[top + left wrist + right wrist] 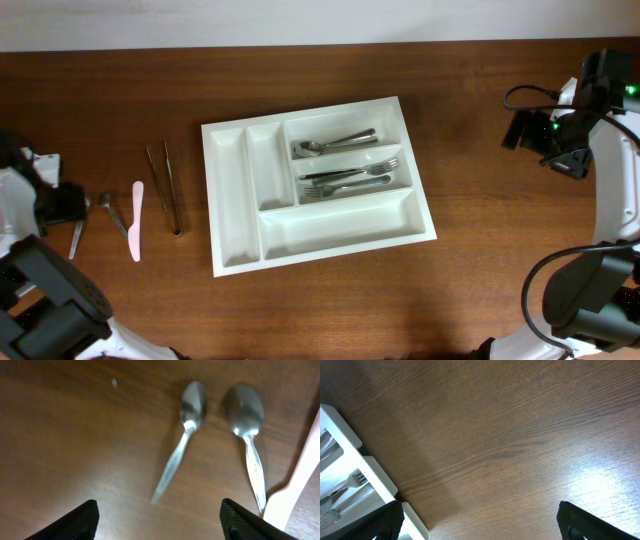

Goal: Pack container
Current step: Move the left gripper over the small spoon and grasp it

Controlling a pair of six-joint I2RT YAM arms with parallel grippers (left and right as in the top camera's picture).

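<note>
Reach favours the left gripper, jaws standing wide either side of a spoon: its bowl points to the upper middle of the wrist frame and its handle slants down toward the lower left, so a close would cross the handle. In the overhead frame the container lies at centre, well right of this arm at the far left. Past the container's right edge, the right gripper hangs wide and empty

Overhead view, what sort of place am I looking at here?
Probably a robot lab workbench, not a home kitchen: a wooden table holding a white cutlery tray and loose spoons, with robot arms at both ends.
</note>
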